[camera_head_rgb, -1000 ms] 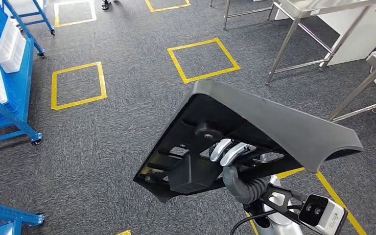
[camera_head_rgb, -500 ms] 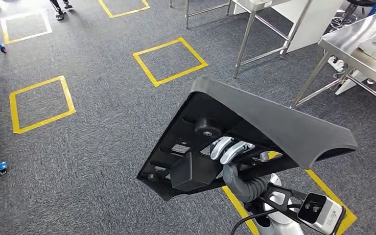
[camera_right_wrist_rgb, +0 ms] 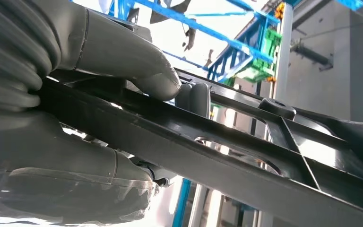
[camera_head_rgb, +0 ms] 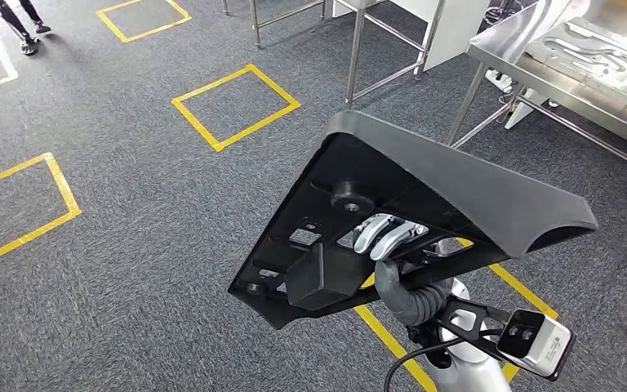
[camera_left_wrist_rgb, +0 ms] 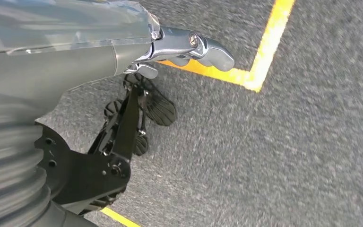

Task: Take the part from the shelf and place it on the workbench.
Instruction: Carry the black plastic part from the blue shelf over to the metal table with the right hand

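**Carrying the part, workbench coming into reach**

The right hand's fingers (camera_head_rgb: pixel 385 235) are wrapped over a rib on the underside of the part (camera_head_rgb: pixel 457 192), and the right wrist view shows the thumb (camera_right_wrist_rgb: pixel 123 56) pressed against the same black bar from the other side, so the right hand (camera_head_rgb: pixel 392 245) has a firm hold. The part, a wide dark moulded panel, is held up in front of the body, tilted, its ribbed underside turned toward the head camera, well above the carpet (camera_head_rgb: pixel 131 245). The left hand (camera_left_wrist_rgb: pixel 189 47) hangs low over the floor with its fingers open and holding nothing; a yellow tape line (camera_left_wrist_rgb: pixel 260 52) runs beneath it.

The step in hand looks like the carry: the part is off the shelf and not yet set down. A steel workbench (camera_head_rgb: pixel 539 57), with metal pieces lying on it, stands ahead to the right, well apart from the part. The next move probably calls for closing on that bench, then lowering the part flat on a free stretch before the fingers let go, keeping its long edge off the bench legs
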